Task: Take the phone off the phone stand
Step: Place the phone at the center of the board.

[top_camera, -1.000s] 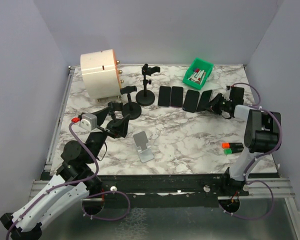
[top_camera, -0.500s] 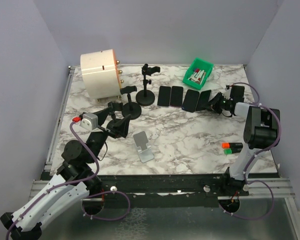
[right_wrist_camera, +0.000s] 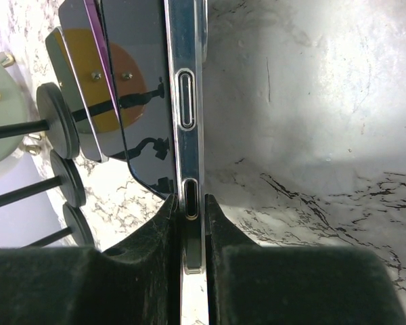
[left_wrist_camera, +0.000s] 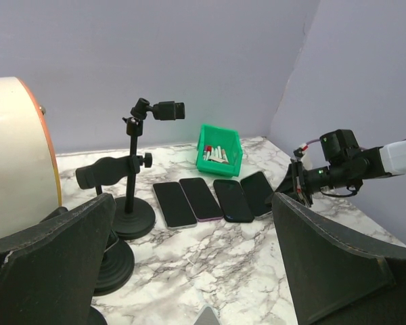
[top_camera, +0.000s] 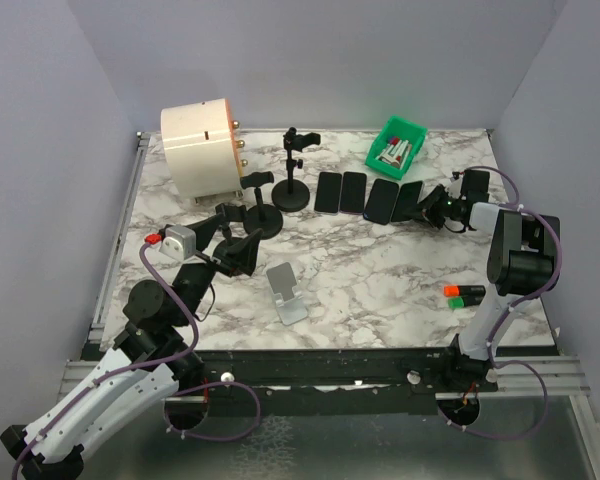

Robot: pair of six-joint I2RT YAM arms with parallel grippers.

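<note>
– Marbled table (top_camera: 380, 270) with lilac-grey walls around it. What sits on it?
– Four phones lie in a row at the far side, with a green bin (top_camera: 398, 142) behind them. Black clamp stands (top_camera: 291, 195) are to their left, and a white drum (top_camera: 202, 147) fills the far left corner.
– And the phone stand?
– The small silver phone stand (top_camera: 285, 292) is near the middle front, well apart from the row.
– Where is the phone?
– The phone (top_camera: 410, 200) is the rightmost of the row, just beside its neighbour. The right claw (top_camera: 432, 208) grips it narrowly. In the wrist view both fingers (right_wrist_camera: 166, 223) press on its two faces, and its side buttons face the lens.
– Flat or tipped?
– Tipped.
– The left claw?
– The left claw (top_camera: 235, 232) is spread wide, close to the black clamp stands on the left.
</note>
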